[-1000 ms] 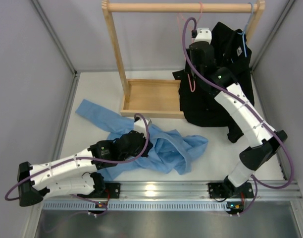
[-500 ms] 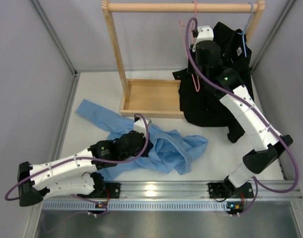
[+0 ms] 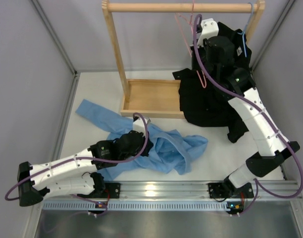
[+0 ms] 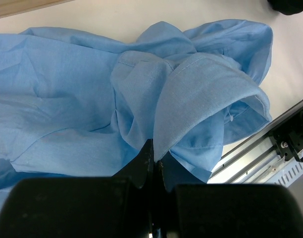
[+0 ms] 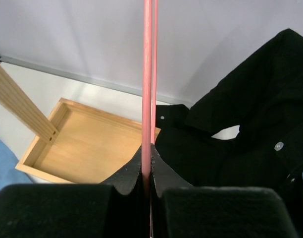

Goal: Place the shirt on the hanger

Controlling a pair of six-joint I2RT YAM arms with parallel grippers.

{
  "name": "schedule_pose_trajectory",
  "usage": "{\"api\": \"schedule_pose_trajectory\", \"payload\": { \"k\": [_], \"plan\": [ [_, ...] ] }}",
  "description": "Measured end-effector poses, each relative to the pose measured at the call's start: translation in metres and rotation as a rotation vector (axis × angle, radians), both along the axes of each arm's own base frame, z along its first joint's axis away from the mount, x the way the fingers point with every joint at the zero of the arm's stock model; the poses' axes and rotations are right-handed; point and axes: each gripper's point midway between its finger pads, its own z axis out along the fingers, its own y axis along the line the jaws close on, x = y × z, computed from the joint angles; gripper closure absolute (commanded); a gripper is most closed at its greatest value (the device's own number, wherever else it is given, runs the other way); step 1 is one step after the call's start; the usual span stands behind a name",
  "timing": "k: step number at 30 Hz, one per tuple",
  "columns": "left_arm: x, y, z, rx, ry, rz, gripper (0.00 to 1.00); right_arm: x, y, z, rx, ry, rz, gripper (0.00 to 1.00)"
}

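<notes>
Right tool [image 5: 147, 164], clamped on the hanger [image 5: 147, 74], rises, seemingly to unhook it; left tool [image 4: 154, 156] stays pinching the shirt [image 4: 67, 99]

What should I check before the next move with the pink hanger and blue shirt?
1. Right gripper jaws shut on the pink hanger: ok.
2. Left gripper jaws shut on the light blue shirt: ok.
3. Hanger hook clear of the wooden rod: cannot tell; they overlap from above.
4. Hanger apart from the black shirt: cannot tell.
5. Shirt raised off the table: not ok, it lies crumpled.
</notes>
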Motion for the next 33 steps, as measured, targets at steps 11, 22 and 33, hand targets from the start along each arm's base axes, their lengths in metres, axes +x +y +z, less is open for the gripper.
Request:
{"api": "schedule_pose_trajectory", "payload": {
  "k": [11,22,33],
  "plan": [
    [0.019,0.003,0.011,-0.023,-0.02,0.14,1.0,-0.053,-0.004,0.015,0.014,-0.043,0.169,1.0],
    [0.098,0.007,0.04,-0.02,-0.003,0.363,1.0,-0.201,-0.026,-0.114,0.128,0.259,0.435,1.0],
    [0.144,0.0,0.009,0.02,0.136,0.369,1.0,-0.304,-0.058,-0.142,0.23,0.316,0.572,1.0]
  ]
}}
